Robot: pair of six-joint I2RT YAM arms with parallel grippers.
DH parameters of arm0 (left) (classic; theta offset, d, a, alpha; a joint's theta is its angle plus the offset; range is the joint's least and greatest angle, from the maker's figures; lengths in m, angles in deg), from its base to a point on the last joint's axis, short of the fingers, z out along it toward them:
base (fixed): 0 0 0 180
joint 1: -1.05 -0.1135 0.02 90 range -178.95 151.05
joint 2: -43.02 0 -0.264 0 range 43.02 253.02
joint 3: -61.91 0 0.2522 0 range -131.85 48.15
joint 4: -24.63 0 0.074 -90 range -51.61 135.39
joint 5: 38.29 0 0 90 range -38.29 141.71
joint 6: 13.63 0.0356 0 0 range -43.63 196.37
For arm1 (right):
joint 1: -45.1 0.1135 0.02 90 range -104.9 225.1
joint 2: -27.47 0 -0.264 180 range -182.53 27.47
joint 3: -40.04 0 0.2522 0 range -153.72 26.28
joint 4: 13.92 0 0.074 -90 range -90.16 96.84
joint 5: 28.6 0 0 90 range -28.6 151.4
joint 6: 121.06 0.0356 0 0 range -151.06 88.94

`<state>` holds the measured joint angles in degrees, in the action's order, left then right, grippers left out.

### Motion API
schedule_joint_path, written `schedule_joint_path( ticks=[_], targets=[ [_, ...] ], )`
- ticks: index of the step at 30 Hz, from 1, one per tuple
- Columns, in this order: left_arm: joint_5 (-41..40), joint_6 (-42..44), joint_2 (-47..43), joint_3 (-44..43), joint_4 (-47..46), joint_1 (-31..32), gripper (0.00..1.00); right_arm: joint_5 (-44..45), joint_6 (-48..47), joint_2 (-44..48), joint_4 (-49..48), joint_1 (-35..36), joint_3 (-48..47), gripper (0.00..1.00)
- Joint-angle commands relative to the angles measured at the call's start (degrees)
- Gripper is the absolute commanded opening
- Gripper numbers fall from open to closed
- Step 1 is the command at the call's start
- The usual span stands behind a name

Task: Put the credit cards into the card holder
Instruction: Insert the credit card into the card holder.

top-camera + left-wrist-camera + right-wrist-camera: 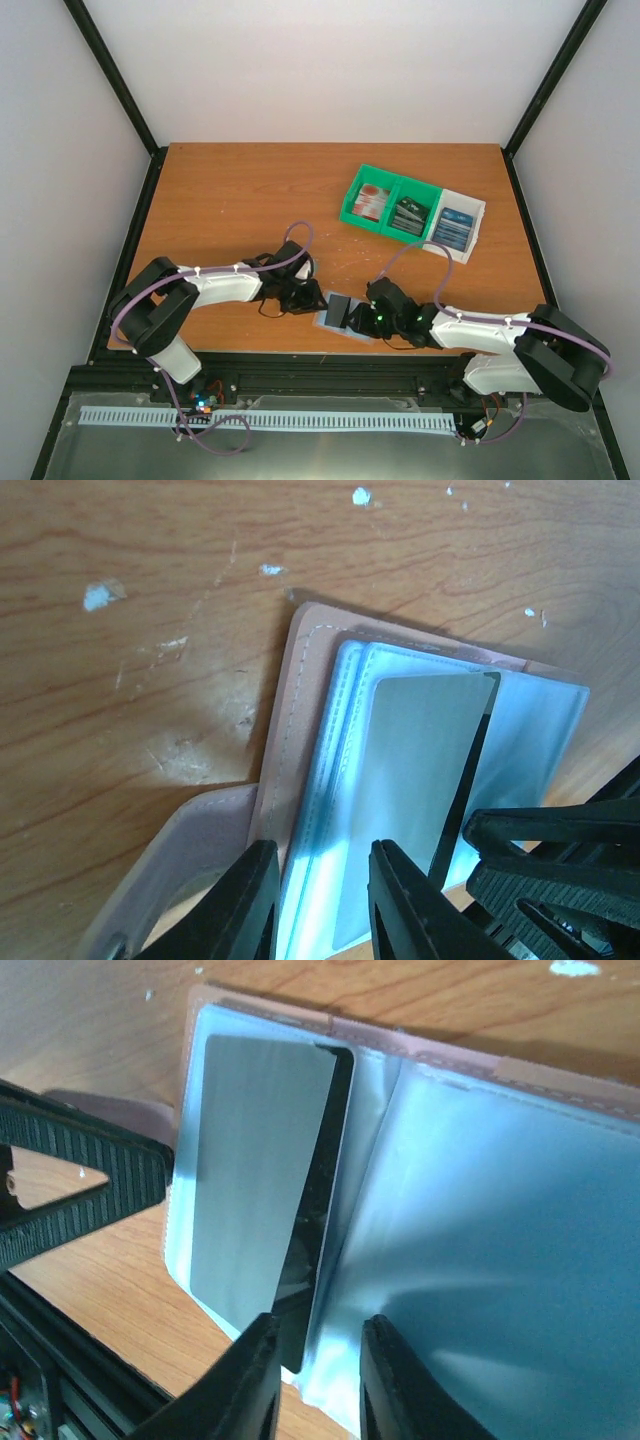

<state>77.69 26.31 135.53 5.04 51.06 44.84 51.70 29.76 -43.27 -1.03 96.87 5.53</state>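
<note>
left gripper (320,910): jaws stand a narrow gap apart, astride the sleeve (540,740) edge; cannot tell whether they press it.
card holder (290,730): lies open on the table (130,680) near its front edge, between both grippers.
card (255,1170): tucked into a sleeve, its near end between the right fingers.
right gripper (312,1385): jaws spread, not pinching the card.
remaining cards (372,203): in the tray (345,212), well apart, far right.
risk, left: a loose hold lets the card holder slide, leaving the card half seated.
risk, right: a fingertip brushing the slick card on withdrawal may drag it out.
materials: cover tan-pink, leather-like, stitched; sleeve thin, glossy, floppy; card stiff, flat, grey sheen, rounded corners; table wood-grain, flecked white.
</note>
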Motion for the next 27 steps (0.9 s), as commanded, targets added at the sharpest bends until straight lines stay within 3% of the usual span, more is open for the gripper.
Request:
schedule_joint_path(
  ticks=[1,9,20,23,27],
  targets=[
    [0.0,-0.5,-0.9,0.9,1.3,0.7,0.27,2.6,-0.2,-0.8,2.7,1.4,-1.2,0.21],
    [0.1,-1.0,-0.4,1.1,0.8,1.5,0.22,-0.5,-0.4,-5.0,-2.7,1.5,-2.1,0.04],
    [0.3,-1.5,0.2,1.5,0.0,2.0,0.22,-4.7,1.0,-7.9,-12.3,1.4,-0.8,0.03],
    [-0.2,-1.5,0.1,1.4,0.5,2.0,0.22,-3.2,0.7,-7.0,-10.0,1.5,-1.1,0.03],
    [-3.5,-1.0,-1.3,-0.2,3.1,2.0,0.26,2.1,-1.7,-0.5,1.3,1.5,-2.8,0.08]
  ],
)
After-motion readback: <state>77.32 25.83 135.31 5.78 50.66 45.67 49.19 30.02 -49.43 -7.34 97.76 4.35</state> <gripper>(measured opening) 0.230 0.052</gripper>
